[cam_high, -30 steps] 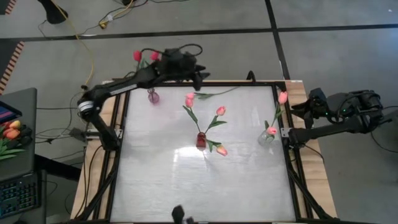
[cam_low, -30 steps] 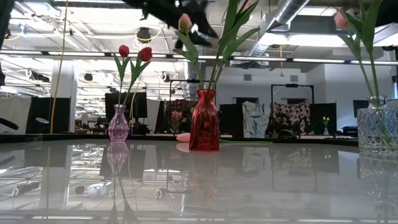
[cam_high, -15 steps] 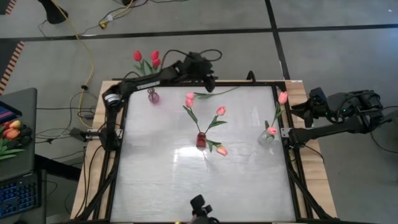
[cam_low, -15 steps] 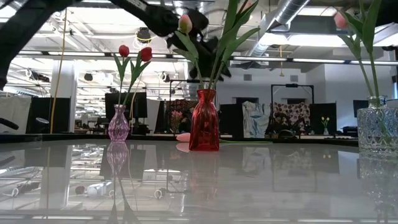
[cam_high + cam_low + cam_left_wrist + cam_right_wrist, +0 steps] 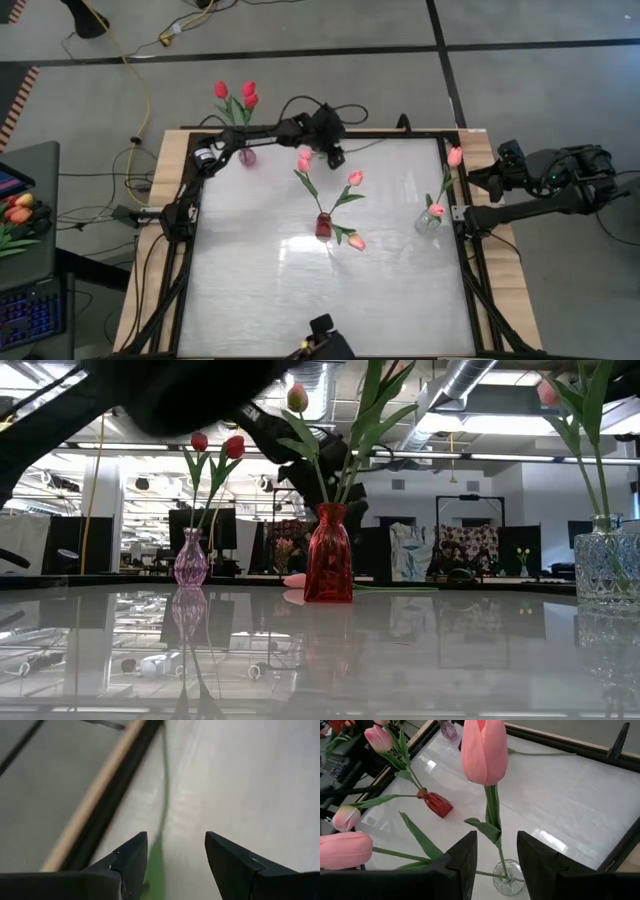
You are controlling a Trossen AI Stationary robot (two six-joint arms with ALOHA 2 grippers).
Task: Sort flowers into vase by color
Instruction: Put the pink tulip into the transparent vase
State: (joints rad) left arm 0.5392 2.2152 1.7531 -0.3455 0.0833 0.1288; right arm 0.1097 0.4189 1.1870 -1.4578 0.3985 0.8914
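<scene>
Left gripper (image 5: 175, 857): fingers spread, above loose tulip (image 5: 345, 150) lying at table's (image 5: 400, 300) far edge. Right gripper (image 5: 496, 855): fingers apart, beside clear vase (image 5: 428, 219). Other tulips stand in vases.

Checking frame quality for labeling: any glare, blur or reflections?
High view: glare patch on the white glossy tabletop. Low view: tabletop mirrors the red glass vase; dark left arm blurred. Left wrist view: motion-blurred, thin green stem streaked ahead of the open left gripper.
</scene>
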